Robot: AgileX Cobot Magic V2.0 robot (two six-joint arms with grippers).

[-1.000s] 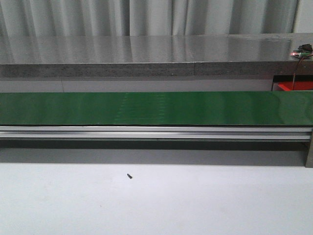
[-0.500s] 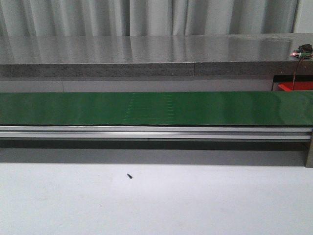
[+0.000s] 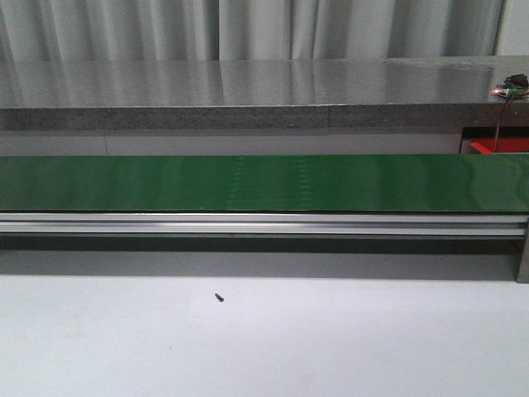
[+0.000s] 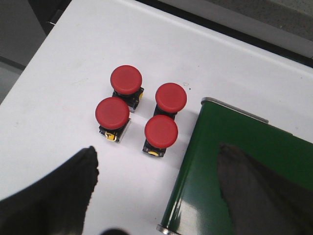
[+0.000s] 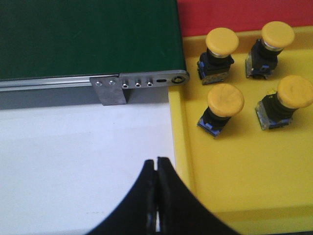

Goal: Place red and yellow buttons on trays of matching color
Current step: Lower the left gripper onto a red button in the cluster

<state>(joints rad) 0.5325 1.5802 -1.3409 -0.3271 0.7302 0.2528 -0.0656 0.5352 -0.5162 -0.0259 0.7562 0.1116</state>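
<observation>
The left tool (image 4: 156, 196) hung spread above four red buttons (image 4: 142, 110) on the white surface (image 4: 63, 83) beside the belt (image 4: 244, 161), probably to feed one, while the right tool (image 5: 156, 169), pressed together, waited by the yellow tray (image 5: 244, 186) holding four yellow buttons (image 5: 254, 68).

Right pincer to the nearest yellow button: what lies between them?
Only bare yellow tray. The right pincer is shut over the tray's edge; nothing lies before the nearest yellow button, per the right wrist view.

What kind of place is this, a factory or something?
Probably a lab mock-up of a sorting line rather than a real factory: a green conveyor belt crosses a white table, with red push-buttons at one end and yellow buttons on a yellow tray at the other.
</observation>
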